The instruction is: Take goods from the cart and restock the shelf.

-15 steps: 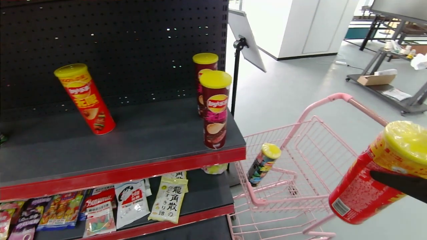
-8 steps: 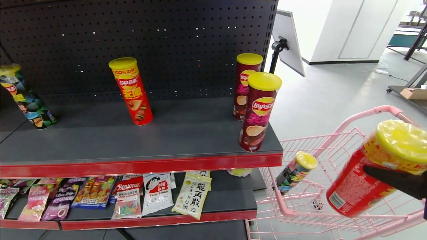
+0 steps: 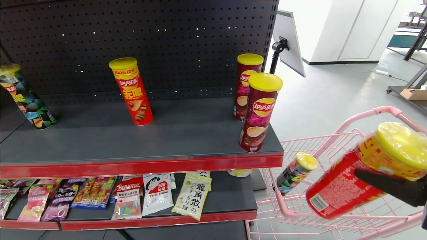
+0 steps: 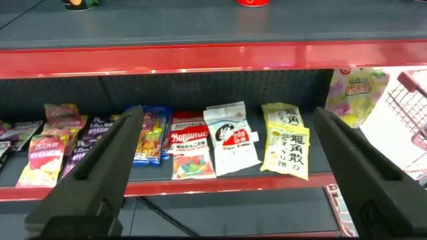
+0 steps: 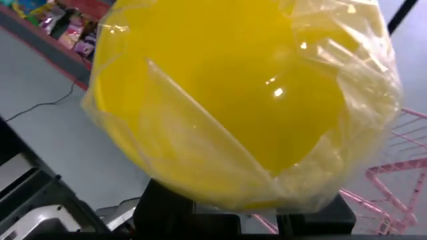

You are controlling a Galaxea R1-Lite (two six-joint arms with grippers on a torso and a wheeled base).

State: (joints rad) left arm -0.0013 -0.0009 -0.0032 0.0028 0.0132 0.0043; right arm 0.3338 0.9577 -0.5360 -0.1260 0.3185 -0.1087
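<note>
Right fingers (image 3: 393, 186): clenched across a red can (image 3: 343, 190), just below its yellow lid (image 5: 247, 107). One finger crosses the near side of the tube; the other is hidden behind it. The can is tilted, lid up and toward the robot's right, base down and toward the shelf. It hangs above the pink cart (image 3: 337, 140), off the right end of the shelf and not yet over it.

Left fingers (image 4: 100, 177): spread wide, nothing between them, facing the lower shelf with its snack bags (image 4: 230, 137).

Handling (judgement): light cardboard tube, stiff along its length, but the wall could dent under a hard squeeze. Glossy skin and loose film on the lid look slippery. Contents are brittle, so set it down gently. Best hold is across the body; the present one sits high, so the base may swing.

Top shelf (image 3: 100, 143): a matching red can (image 3: 131, 91) stands mid-shelf with bare board beside it. Two maroon cans (image 3: 260, 113) stand at the right end, and a dark can (image 3: 26, 100) at the far left.

Cart: one dark patterned can (image 3: 295, 171) leans inside.
</note>
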